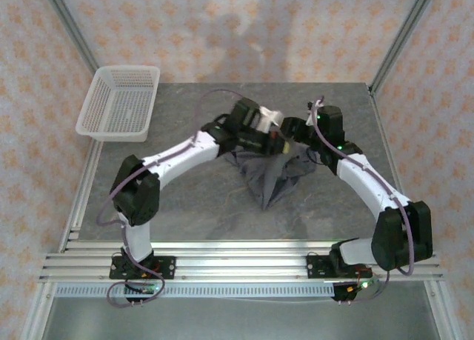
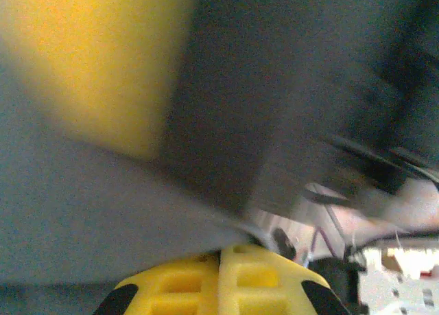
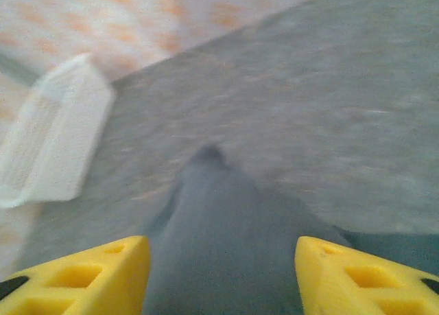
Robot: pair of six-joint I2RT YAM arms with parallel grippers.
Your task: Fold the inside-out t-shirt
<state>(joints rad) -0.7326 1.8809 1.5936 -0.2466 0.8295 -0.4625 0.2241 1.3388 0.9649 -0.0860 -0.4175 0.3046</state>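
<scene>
One inside-out t-shirt (image 1: 268,183) sags bunched beneath me. My left claw (image 2: 219,259) pinches its cloth, holding it up for spreading. My right claw (image 3: 219,274) gapes astride a fold.

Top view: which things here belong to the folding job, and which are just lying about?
Job: t-shirt, left hand, right hand.
Lying about: basket.
</scene>
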